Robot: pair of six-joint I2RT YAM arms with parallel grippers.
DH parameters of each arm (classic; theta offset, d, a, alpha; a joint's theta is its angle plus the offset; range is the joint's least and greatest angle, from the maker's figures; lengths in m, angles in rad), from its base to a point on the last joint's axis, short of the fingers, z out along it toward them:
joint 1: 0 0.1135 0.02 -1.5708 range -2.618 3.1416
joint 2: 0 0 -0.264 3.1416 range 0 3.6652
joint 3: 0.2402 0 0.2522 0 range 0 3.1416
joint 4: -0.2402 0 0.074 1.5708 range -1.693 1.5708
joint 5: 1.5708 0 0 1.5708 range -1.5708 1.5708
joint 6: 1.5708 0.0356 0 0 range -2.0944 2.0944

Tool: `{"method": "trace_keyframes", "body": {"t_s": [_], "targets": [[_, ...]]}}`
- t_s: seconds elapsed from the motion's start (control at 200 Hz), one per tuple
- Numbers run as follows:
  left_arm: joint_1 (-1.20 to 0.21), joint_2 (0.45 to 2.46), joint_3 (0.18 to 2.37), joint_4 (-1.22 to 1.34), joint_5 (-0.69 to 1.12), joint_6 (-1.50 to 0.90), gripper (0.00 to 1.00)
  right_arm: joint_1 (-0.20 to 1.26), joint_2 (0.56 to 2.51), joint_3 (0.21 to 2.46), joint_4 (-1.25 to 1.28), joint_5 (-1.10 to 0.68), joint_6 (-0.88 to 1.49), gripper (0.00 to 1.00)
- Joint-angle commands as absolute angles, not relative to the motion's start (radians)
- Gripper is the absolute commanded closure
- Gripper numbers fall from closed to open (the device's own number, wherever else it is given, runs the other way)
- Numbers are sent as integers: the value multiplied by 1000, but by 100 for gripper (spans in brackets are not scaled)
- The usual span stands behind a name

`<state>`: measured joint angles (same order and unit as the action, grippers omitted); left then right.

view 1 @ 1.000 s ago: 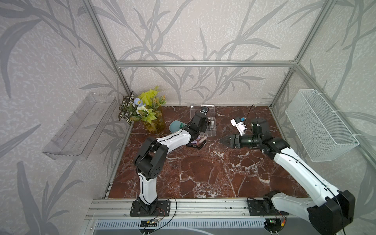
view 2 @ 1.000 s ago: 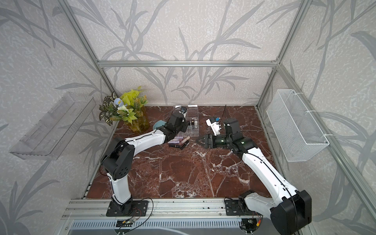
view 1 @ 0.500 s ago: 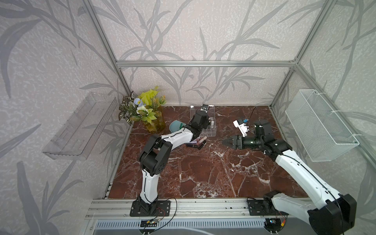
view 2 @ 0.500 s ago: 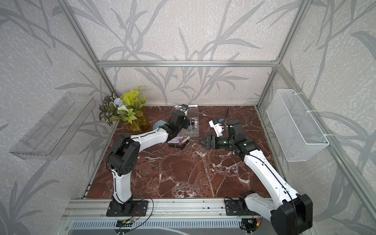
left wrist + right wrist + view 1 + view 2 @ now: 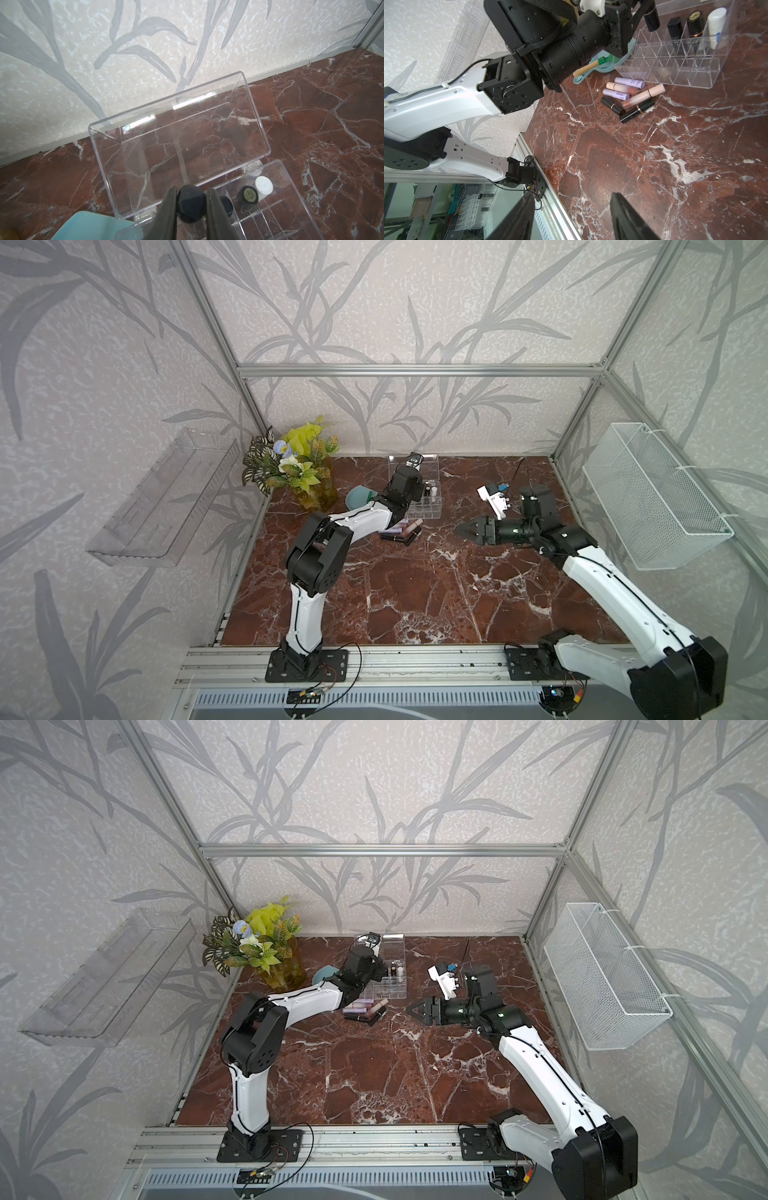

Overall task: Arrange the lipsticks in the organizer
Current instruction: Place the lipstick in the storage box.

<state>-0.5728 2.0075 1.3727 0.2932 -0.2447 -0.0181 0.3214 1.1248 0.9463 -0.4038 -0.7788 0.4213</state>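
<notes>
now, dark lipstick (image 5: 190, 205) held over the organizer (image 5: 675, 68)

if it goes in tilted, it could snag a divider or topple a neighbour. the left hand (image 5: 191, 190) is clamped on it; the right hand (image 5: 572, 195), open and empty, sits well apart from the organizer. three standing tubes (image 5: 675, 29) inside, one held, six loose lipsticks (image 5: 643, 96) on the worktop (image 5: 654, 166) just beside it: two lilac, two pink, two black.

Leaf-patterned grey walls (image 5: 415, 302), aluminium frame (image 5: 415, 370), red-brown veined marble floor (image 5: 415, 593), clear wall tray (image 5: 166, 497), white mesh basket (image 5: 652, 502).
</notes>
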Motion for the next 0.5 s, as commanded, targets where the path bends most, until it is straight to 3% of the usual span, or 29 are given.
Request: {"method": "trace_keyframes", "body": {"t_s": [0.0, 0.495], "targets": [[-571, 2028, 1352, 332, -227, -30, 89, 318, 1120, 937, -394, -797, 415, 38], [-569, 2038, 1309, 377, -193, -31, 89, 316, 1132, 931, -372, -807, 424, 38]]}}
